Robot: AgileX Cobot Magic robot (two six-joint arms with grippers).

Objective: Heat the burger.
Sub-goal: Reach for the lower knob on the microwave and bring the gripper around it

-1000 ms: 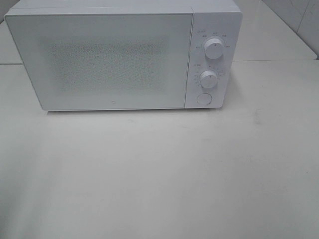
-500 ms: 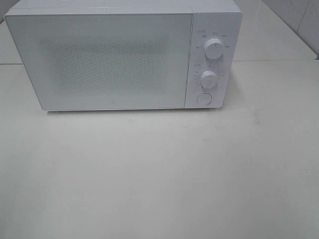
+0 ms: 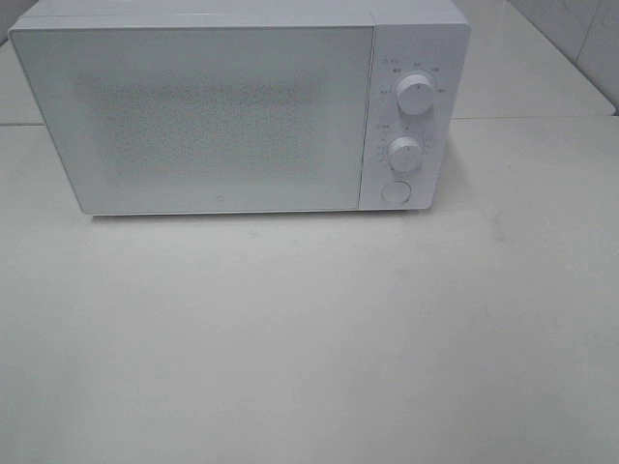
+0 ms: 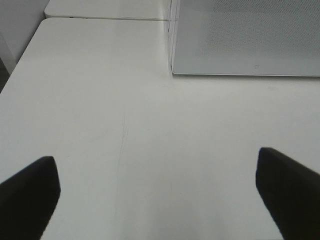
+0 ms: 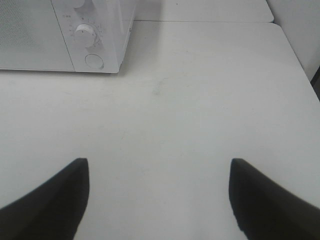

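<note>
burger: not visible in any view, so its look and place cannot be told | 1 white microwave [image 3: 222, 116], door shut, on 1 white table [image 3: 309, 348] | 2 dials: upper dial [image 3: 416, 94], lower dial [image 3: 404, 154] | 1 round button [image 3: 395, 191] | left gripper [image 4: 155, 155] spread wide, empty | right gripper [image 5: 159, 162] spread apart, empty

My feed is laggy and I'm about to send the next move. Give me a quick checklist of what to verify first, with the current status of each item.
1. The door of the microwave shut flush: ok.
2. The left gripper open and empty: ok.
3. The right gripper open and empty: ok.
4. The burger located: cannot tell. No view shows it, and the door's speckled window hides the inside.
5. The two knobs and the round button unobstructed: ok.
6. Both grippers apart from the microwave: ok.
</note>
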